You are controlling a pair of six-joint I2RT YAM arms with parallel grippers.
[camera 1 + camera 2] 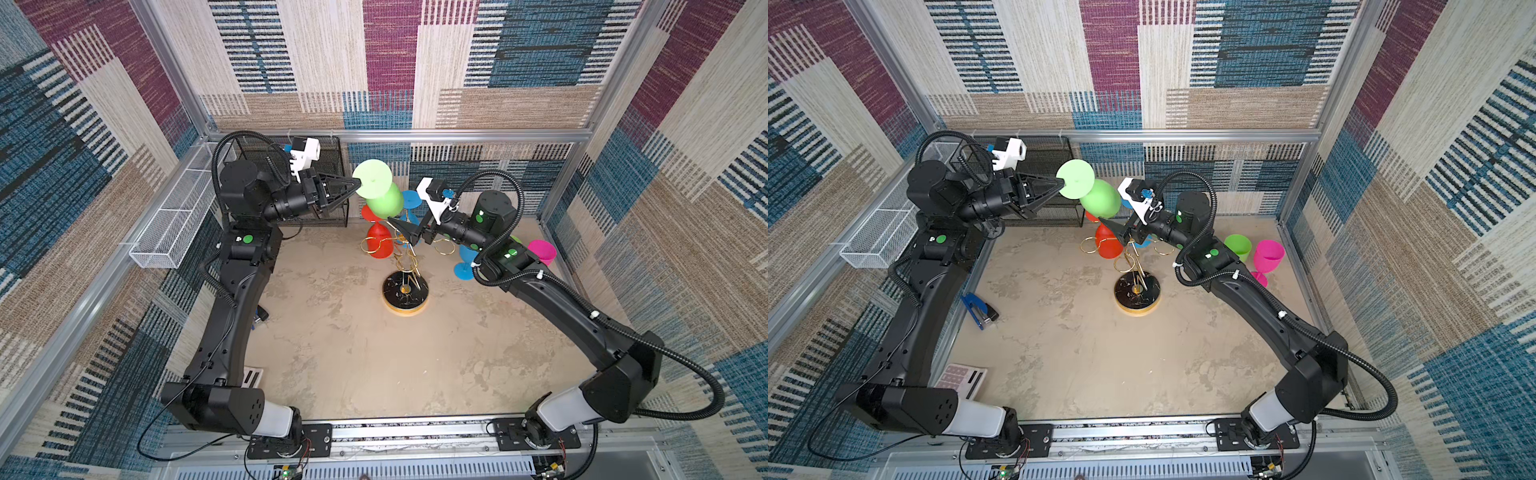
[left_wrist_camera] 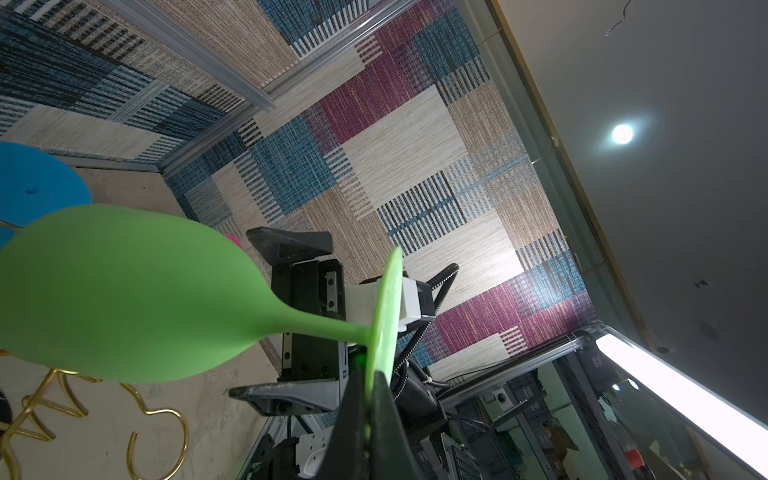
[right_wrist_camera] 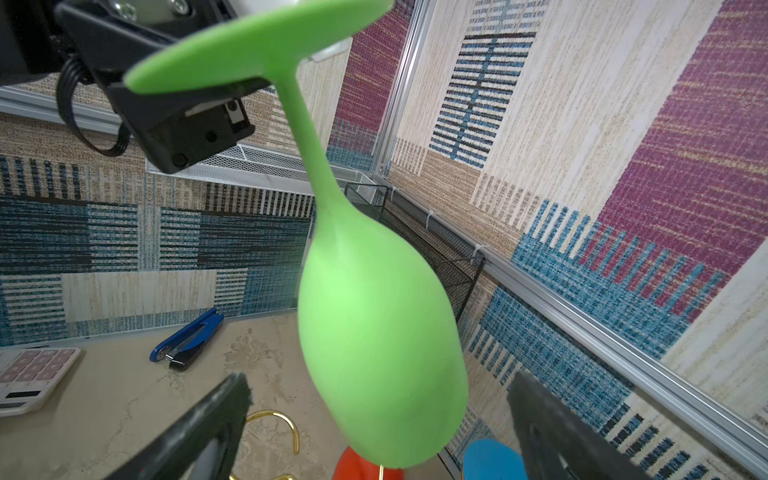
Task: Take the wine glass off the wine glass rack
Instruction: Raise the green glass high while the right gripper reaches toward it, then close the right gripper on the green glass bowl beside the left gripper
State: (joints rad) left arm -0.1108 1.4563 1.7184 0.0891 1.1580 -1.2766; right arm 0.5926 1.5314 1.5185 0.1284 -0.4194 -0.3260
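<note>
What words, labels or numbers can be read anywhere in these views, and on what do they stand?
No text can be read in any view.
calculator: key markings too blurred to read.
stapler: no marking visible.

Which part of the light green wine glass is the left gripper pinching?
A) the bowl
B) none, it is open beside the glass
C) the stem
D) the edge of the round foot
D: in the left wrist view the left gripper is shut on the foot edge of the green wine glass, clear of stem and bowl.
</note>
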